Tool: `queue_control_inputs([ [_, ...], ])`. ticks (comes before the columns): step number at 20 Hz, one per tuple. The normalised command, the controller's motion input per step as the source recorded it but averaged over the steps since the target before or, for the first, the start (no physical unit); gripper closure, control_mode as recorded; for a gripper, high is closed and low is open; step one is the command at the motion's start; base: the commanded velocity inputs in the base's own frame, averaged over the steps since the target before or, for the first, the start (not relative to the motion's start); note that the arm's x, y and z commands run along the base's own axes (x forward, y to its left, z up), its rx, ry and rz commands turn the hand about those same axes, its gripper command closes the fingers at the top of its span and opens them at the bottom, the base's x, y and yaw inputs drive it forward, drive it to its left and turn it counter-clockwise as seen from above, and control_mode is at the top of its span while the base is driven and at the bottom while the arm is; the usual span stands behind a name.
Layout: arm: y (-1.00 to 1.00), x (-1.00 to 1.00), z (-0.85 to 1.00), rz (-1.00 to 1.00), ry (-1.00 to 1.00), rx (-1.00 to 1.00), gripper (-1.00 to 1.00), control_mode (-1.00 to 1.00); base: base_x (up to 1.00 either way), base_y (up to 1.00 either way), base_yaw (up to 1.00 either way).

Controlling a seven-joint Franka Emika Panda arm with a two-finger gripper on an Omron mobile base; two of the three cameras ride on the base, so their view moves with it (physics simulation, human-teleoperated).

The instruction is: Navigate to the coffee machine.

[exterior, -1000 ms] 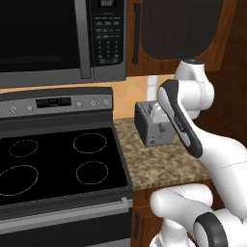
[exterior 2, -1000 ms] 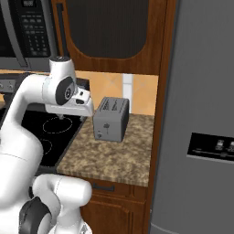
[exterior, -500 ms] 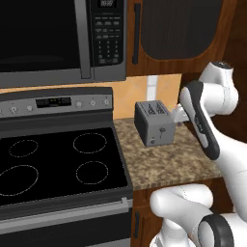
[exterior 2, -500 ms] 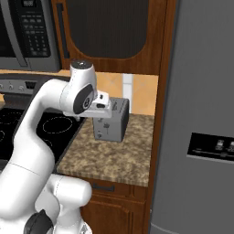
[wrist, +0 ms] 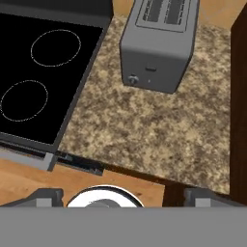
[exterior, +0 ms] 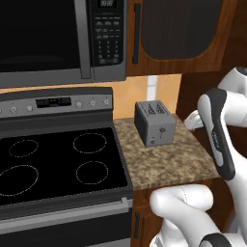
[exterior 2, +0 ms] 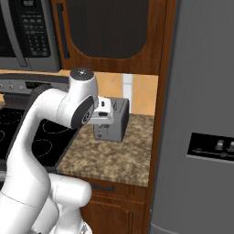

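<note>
Left to right: a black stove (exterior: 58,164) sits under a microwave (exterior: 62,38), then a short granite counter (exterior: 169,161) with a grey two-slot toaster (exterior: 155,123) on it, backed by wood cabinets (exterior 2: 109,32). A grey fridge (exterior 2: 201,114) closes off the right end.

Change over the last second: in both base views the stove, counter and toaster hold their places, so the base is judged parked. The arm is what has moved: it has swung right and now sits right of the toaster in the left view, in front of it in the right view.

Gripper (wrist: 123,198): two dark tips are seen far apart at the bottom of the hand view with nothing between them, so it is spread and empty. It is pointed down at the counter's near edge.

No coffee machine is seen here; its place can't be told. Judgement: the goal is not reached, and more driving is needed.
</note>
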Motion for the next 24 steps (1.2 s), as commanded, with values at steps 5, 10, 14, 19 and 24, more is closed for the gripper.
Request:
queue_control_inputs([
  [5, 0.00, -0.19, 0.00, 0.02, 0.00, 0.00, -1.00, 1.00, -0.38, 0.14, 0.06],
  [10, 0.00, 0.00, 0.00, 0.00, 0.00, 0.00, -1.00, 1.00, -1.00, 0.65, 0.27],
  [14, 0.00, 0.00, 0.00, 0.00, 0.00, 0.00, -1.00, 1.00, -0.30, 0.73, 0.68],
  [19, 0.00, 0.00, 0.00, 0.00, 0.00, 0.00, -1.00, 1.00, 0.01, 0.17, 1.00],
  [24, 0.00, 0.00, 0.00, 0.00, 0.00, 0.00, -1.00, 1.00, 0.00, 0.26, 0.98],
])
